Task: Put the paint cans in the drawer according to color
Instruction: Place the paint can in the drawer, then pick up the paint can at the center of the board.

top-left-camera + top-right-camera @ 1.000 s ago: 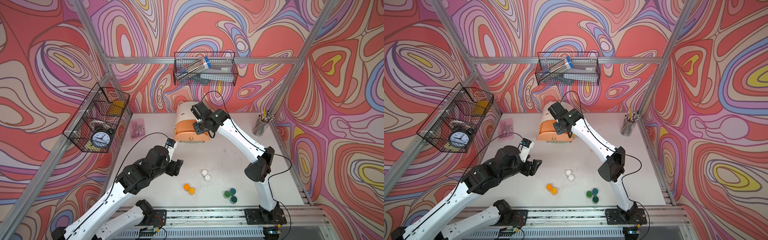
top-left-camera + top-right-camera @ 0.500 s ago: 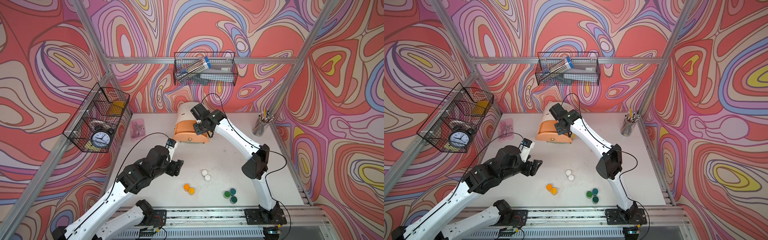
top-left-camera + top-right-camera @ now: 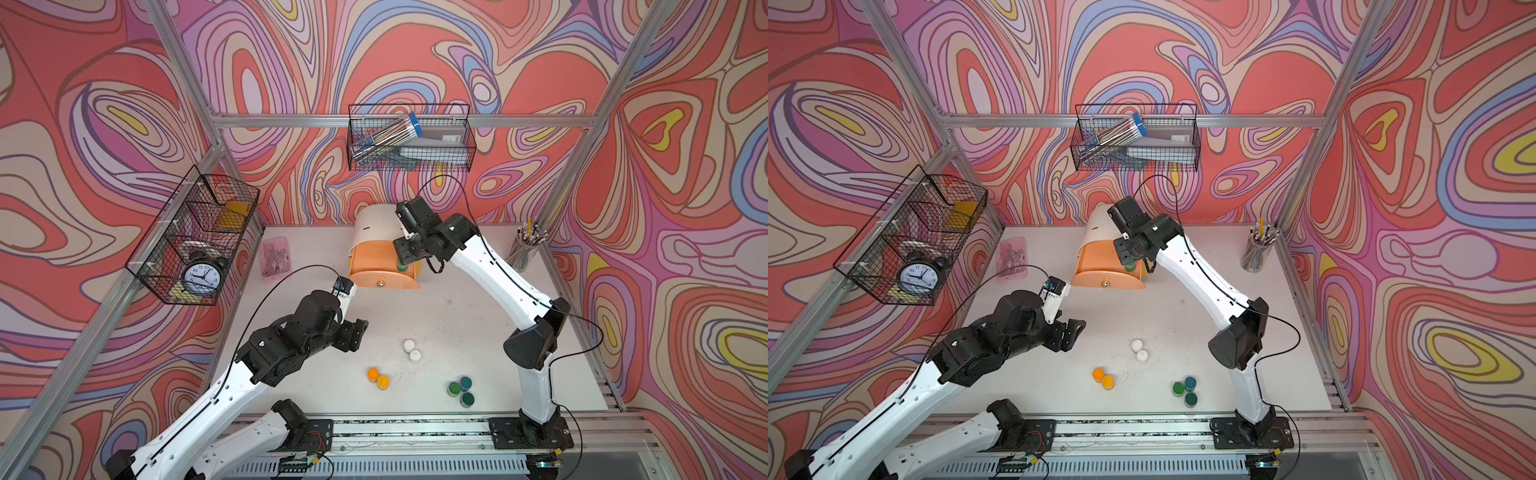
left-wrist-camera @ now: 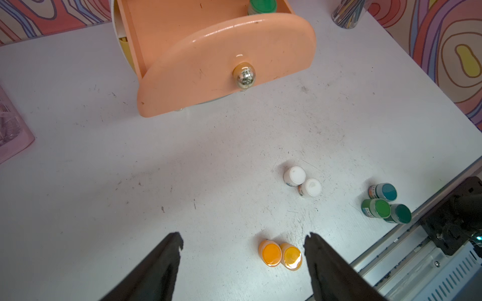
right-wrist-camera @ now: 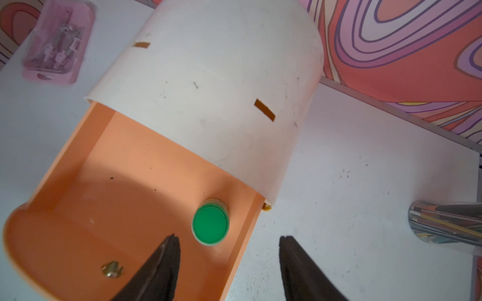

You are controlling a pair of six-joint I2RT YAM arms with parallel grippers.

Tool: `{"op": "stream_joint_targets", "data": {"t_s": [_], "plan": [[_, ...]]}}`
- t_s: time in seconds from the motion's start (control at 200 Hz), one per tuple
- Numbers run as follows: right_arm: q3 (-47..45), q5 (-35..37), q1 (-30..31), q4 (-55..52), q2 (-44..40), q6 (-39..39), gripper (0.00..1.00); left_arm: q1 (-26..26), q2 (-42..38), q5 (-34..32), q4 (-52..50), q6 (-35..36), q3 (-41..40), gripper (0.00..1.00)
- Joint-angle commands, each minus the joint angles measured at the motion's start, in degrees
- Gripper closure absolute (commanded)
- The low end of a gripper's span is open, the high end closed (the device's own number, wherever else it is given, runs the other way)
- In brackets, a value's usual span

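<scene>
Your right gripper (image 5: 229, 236) is hanging spread over the peach drawer (image 5: 78, 208) — the green can (image 5: 210, 224) is standing free inside, apparently delivered; your left gripper (image 4: 243, 235) is hovering spread before that drawer.

The peach drawer (image 4: 227, 57) stands open, a green can (image 4: 262, 6) inside. Before its front the left claw (image 4: 243, 237) gapes.
</scene>
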Motion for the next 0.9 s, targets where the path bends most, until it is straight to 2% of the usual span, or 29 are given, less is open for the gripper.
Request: {"op": "stream_joint_targets", "data": {"t_s": [0.0, 0.1, 0.23, 0.29, 0.376, 0.476, 0.536, 0.601, 0.681, 0.726, 0.771, 0.896], "plan": [[-0.53, 0.02, 0.05, -0.83, -1.65, -0.81, 0.37, 1.35, 2.01, 1.24, 2.94, -3.18, -0.12, 0.19], [-1.99, -0.37, 0.2, -2.6, -3.95, -1.32, 0.36, 1.73, 4.78, 3.31, 3.45, -5.87, 1.18, 0.2], [-11.88, -3.44, 0.91, -2.23, -12.03, -3.54, 0.36, 1.73, 8.18, 8.7, 3.8, -5.77, 3.82, 0.21], [-17.82, -3.47, 1.25, -2.59, -17.71, -4.55, 0.36, 1.74, 8.28, 11.25, 4.39, -4.21, 5.63, 0.21], [-28.3, -3.8, 1.37, -2.4, -25.5, -4.0, 0.35, 1.74, 6.38, 11.04, 7.22, -2.65, 6.8, 0.19], [-40.21, -5.94, 1.37, -2.33, -33.63, -1.32, 0.35, 1.7, 3.92, 10.14, 10.85, -0.97, 7.52, 0.14], [-47.02, -7.86, 1.45, -2.33, -37.63, 1.12, 0.36, 1.65, 2.98, 11.96, 13.11, 0.2, 7.35, 0.13], [-52.85, -10.52, 1.58, -2.29, -41.39, 3.58, 0.39, 1.66, 2.64, 20.13, 15.81, 2.36, 6.59, 0.11], [-58.02, -13.23, 2.28, -2.46, -45.38, 6.4, 0.42, 0.79, 3.05, 32.87, 18.11, 5.37, 5.58, 0.02], [-60.3, -14.31, 3.07, -2.38, -47.26, 7.73, 0.43, -1.0, 3.46, 36.26, 17.44, 8.22, 5.42, 0.02], [-62.43, -15.28, 4.12, -2.16, -48.88, 9.3, 0.43, -3.8, 3.9, 35.76, 15.26, 12.03, 5.63, 0.02], [-68.01, -15.8, 9.04, -1.21, -51.19, 12.42, 0.44, -10.88, 4.32, 28.69, 11.15, 21.87, 3.76, 0.01]]}}
